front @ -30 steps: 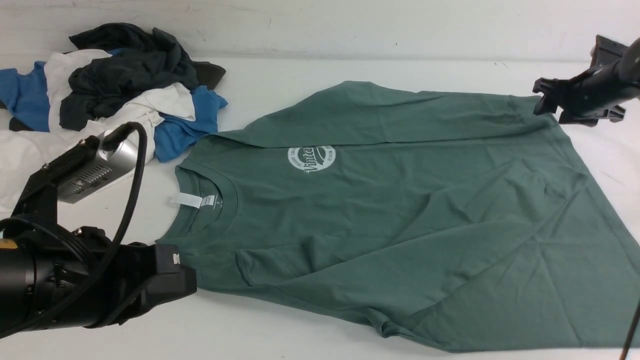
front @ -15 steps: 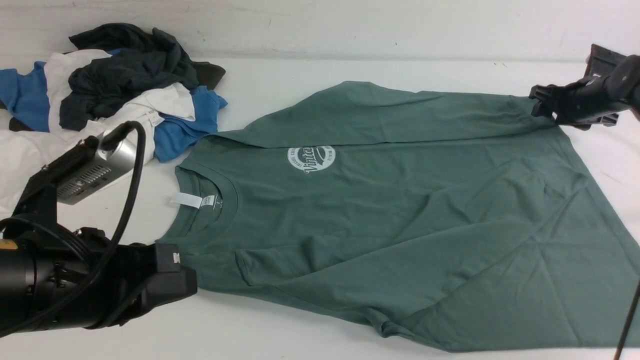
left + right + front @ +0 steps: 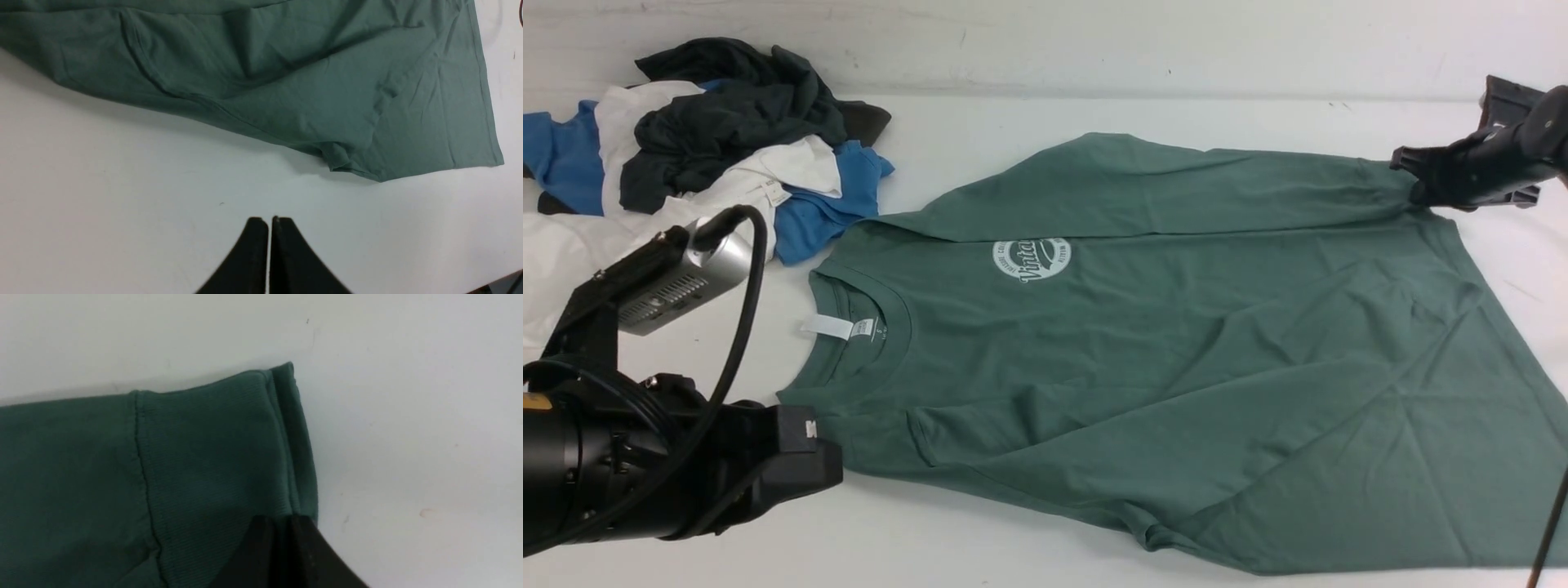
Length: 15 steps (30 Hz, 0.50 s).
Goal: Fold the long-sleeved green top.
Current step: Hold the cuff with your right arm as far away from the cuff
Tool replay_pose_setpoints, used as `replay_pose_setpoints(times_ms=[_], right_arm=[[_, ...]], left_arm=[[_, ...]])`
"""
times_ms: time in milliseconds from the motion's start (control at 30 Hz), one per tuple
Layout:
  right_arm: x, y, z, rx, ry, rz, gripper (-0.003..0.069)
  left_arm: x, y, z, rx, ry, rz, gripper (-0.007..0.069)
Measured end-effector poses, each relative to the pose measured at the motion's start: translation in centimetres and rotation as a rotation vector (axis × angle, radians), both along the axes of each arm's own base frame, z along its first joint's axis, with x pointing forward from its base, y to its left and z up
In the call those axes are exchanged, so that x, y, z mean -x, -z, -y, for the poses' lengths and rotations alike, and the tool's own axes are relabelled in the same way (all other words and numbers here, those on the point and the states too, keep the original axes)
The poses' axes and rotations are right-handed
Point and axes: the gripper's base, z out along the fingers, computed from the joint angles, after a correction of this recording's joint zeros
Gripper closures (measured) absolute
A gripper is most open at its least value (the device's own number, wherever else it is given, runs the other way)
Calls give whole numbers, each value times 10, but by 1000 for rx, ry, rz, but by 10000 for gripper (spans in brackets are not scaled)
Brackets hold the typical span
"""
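**Soft cloth, smooth table**

The green long-sleeved top is soft, dull cloth. Its cuff, at the tips of the right gripper, has tiny ribs. The table by the left gripper is smooth and white.

On the green long-sleeved top, round white chest logo, script reading "Vinta", ring lettering illegible

A white table runs across the whole frame, lightly scuffed near its far edge. The green long-sleeved top lies spread on it, chest logo up, filling the centre and right, collar toward the left. A heap of blue, white and dark grey garments sits at upper left, just beside one sleeve
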Motion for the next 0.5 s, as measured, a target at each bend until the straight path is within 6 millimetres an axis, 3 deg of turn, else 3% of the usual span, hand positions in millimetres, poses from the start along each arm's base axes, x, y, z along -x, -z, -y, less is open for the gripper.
replay_pose_setpoints(times_ms=[333,500], right_arm=[[7,-36,3,104,-25,3,636],[7,-41,2,105,-27,11,636]], left_arm=[[0,1,0,-11,4,0,625],[0,1,0,-11,4,0,625]])
